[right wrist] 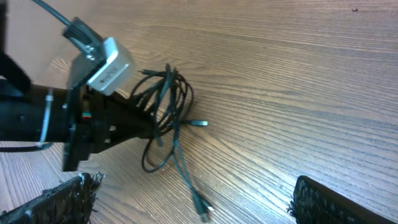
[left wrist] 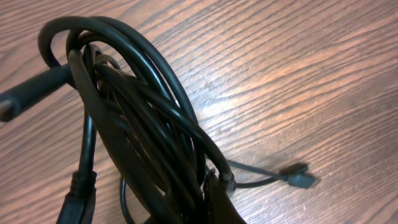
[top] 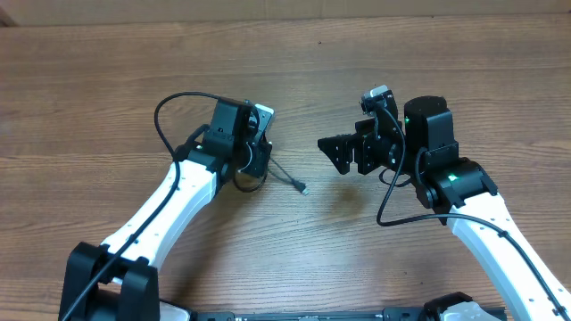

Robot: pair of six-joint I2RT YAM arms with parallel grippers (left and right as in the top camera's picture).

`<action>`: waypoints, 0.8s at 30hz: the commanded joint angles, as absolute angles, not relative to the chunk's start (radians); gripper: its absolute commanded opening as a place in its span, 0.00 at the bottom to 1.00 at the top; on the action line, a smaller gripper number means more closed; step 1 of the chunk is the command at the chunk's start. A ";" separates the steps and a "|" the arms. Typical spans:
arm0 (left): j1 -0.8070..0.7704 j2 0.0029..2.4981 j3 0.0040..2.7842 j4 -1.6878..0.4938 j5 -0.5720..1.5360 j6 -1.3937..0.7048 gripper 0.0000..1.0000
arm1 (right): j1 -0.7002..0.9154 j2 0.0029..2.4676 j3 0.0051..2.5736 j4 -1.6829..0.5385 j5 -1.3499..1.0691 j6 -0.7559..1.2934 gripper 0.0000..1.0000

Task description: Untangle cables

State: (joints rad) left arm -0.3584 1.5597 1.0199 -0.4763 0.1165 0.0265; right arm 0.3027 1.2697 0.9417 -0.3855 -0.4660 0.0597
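Cables (left wrist: 134, 118) on the left half of the wooden table (top: 107, 80), and the left gripper (top: 254, 153) has them: fingers pressed together, pinching a small black bundle of tangled loops right at its tip. From the left wrist view those loops fill the left and middle of the frame, thin cords wound over and through one another, with a thicker ribbed connector (left wrist: 78, 196) hanging at the lower left. Moving right, one loose strand (top: 287, 176) runs out of the bundle across the wood and ends in a small silver-tipped plug (top: 303, 189), lying flat on the table between the two grippers. The right wrist view picks up a second plug end (right wrist: 199, 123) poking out of the bundle on its right side. Whether the bundle itself rests on the wood or hangs just above it is hard to tell. Further right, the right gripper (top: 328, 150) hovers near, facing the bundle, its fingers (right wrist: 326, 202) spread wide, gripping nothing and apart from the cables.
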 commanded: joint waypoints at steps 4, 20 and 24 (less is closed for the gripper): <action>-0.360 1.433 1.066 -0.519 0.075 0.023 0.04 | 0.306 1.263 0.950 -0.403 -0.463 0.060 1.00; -0.352 1.187 1.079 -0.759 -0.355 0.019 0.04 | 0.306 1.263 0.950 -0.418 -0.460 0.060 1.00; -0.352 1.137 1.083 -0.762 -0.464 0.019 0.04 | 0.306 1.263 0.950 -0.418 -0.460 0.060 1.00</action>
